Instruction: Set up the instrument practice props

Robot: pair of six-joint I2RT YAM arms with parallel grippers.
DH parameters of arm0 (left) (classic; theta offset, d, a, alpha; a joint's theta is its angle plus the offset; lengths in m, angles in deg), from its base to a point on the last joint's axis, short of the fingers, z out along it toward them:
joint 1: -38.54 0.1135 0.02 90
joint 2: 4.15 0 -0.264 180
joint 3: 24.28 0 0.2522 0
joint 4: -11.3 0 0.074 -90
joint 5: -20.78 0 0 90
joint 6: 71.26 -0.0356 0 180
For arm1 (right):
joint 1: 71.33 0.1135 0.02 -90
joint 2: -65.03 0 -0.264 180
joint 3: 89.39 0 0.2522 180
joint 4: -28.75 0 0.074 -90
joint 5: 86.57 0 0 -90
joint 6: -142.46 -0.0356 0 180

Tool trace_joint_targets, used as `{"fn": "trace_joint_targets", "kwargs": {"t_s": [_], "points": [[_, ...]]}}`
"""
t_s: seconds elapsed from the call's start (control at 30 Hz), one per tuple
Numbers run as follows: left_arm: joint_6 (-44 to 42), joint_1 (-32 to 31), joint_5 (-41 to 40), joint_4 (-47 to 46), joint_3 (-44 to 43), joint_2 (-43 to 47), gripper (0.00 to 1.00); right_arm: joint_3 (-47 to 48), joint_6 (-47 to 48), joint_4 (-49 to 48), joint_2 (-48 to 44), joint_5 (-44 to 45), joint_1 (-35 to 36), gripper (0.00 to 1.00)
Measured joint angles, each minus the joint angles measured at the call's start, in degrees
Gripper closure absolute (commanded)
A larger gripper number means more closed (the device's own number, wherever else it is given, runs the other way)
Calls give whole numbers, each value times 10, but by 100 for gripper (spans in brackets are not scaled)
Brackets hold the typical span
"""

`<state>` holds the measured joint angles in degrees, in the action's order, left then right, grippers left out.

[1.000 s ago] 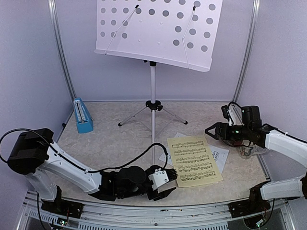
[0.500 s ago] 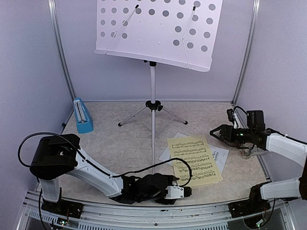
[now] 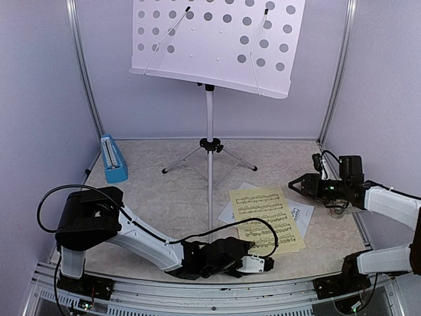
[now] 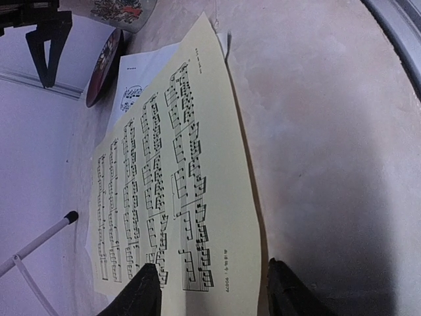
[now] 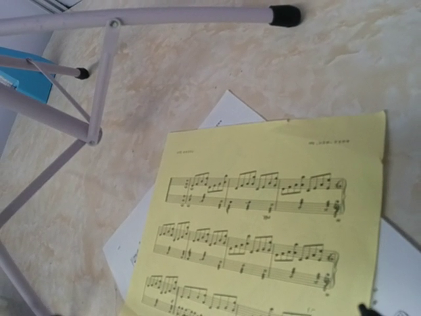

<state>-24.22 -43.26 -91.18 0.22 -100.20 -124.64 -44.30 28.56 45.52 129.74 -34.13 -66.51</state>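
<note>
The silver tripod music stand (image 3: 209, 148) stands mid-table, its white perforated desk (image 3: 217, 39) high up and bare. The blue pyramid metronome (image 3: 114, 159) is at the back left. The yellow sheet (image 3: 266, 219) lies flat on the white sheet (image 3: 301, 214), right of the stand. My left gripper (image 3: 266, 264) is low at the yellow sheet's near corner. In the left wrist view it (image 4: 214, 293) is open, one finger over the yellow sheet (image 4: 177, 184) and one on the table beside its edge. My right gripper (image 3: 295, 184) is open and hovers above the sheets' far right side.
A white patterned mug (image 4: 118, 10) and a dark red disc (image 4: 105, 59) sit at the right, beyond the sheets and partly behind my right arm. A stand leg (image 5: 131, 16) reaches towards the sheets. White walls and metal posts close in the back and sides.
My left arm has swung right along the near edge, bringing its open gripper to the yellow sheet's near corner. My right gripper has drawn back slightly to the right.
</note>
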Motion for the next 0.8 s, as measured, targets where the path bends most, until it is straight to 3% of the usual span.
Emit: {"fn": "trace_joint_targets", "kwargs": {"t_s": [0.2,0.43,0.8], "points": [[-22,0,-24,4,-28,-22,60,0,0,0,-10,-4,-14,6],[-23,1,-40,29,-37,-32,99,-6,-2,-1,-44,-8,-28,6],[7,0,42,44,34,31,100,-21,-9,-14,-50,-9,-43,6]]}}
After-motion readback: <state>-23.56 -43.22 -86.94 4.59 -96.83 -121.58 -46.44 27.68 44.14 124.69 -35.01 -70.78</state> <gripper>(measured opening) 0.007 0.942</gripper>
